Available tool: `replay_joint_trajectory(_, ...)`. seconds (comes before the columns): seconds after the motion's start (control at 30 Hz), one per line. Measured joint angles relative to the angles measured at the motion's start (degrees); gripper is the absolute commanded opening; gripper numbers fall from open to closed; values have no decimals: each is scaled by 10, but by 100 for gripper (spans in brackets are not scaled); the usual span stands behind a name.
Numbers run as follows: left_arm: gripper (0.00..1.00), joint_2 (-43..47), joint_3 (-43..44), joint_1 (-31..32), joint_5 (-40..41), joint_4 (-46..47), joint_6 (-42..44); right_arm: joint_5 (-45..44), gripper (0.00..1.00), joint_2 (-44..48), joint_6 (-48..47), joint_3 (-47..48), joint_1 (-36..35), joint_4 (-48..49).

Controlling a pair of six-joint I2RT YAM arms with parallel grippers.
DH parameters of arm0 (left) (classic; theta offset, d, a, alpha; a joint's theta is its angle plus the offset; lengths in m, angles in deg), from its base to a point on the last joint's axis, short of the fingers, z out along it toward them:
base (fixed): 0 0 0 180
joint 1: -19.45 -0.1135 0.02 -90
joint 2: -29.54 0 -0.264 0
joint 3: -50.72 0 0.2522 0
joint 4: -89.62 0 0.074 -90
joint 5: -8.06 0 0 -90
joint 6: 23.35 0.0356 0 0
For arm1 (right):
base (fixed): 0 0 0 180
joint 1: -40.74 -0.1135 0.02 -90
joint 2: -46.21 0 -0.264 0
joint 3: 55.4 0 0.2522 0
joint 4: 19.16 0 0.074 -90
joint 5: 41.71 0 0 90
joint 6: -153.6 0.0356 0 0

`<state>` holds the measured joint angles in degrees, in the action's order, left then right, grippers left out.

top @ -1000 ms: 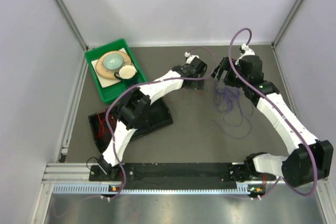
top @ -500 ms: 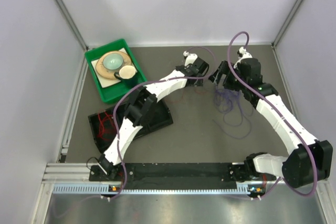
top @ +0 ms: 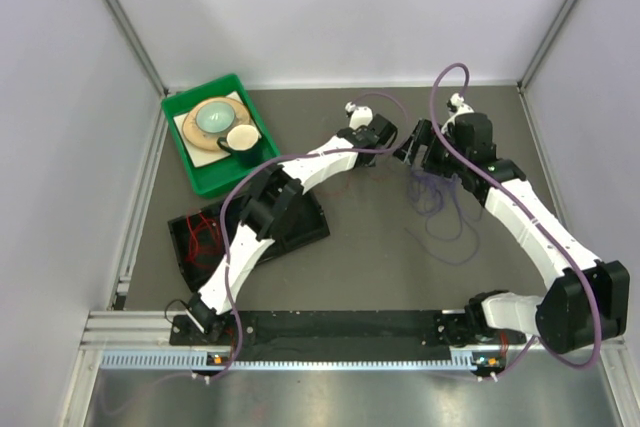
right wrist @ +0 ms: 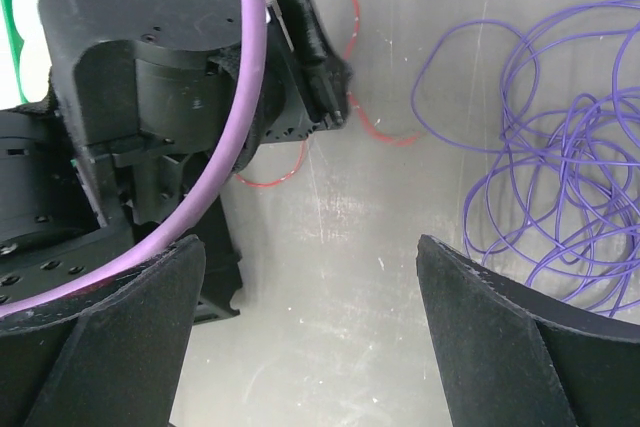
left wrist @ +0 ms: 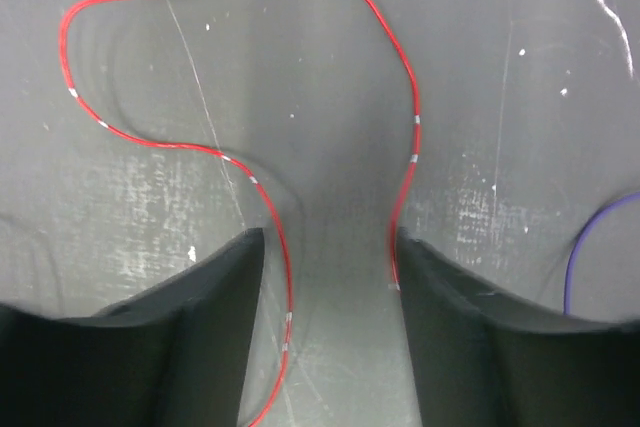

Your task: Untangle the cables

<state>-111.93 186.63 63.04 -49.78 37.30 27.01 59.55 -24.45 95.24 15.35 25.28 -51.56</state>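
Thin red cable [left wrist: 415, 107] loops between the half-open left fingers [left wrist: 180, 337], probably not gripped; messy purple tangle [right wrist: 560, 177] by wide-open, empty right fingers [right wrist: 520, 347].

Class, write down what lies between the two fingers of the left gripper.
In the left wrist view, two strands of the red cable run down between the fingers of the left gripper, over bare grey table.
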Motion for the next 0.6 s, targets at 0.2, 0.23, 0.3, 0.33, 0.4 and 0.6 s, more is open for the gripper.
replay_joint_trajectory(0.2, 0, -5, 0, -3, -4, 7, -3, -1, 86, 2, 1, 0, 0, 0)
replay_joint_trajectory(0.23, 0, -5, 0, -4, -5, 7, 0, -1, 86, 2, 1, 0, 0, 0)
replay_joint_trajectory(0.3, 0, -5, 0, -6, -9, 9, 6, -1, 86, 2, 1, 0, 0, 0)
replay_joint_trajectory(0.33, 0, -5, 0, -7, -10, 10, 8, -1, 86, 3, 2, 0, 0, 0)
replay_joint_trajectory(0.4, 0, -4, 0, -8, -13, 12, 17, -1, 86, 4, 4, -2, 0, 0)
replay_joint_trajectory(0.6, 0, 65, -79, -13, -49, 26, 48, -12, 86, 21, 5, -11, 0, -1)
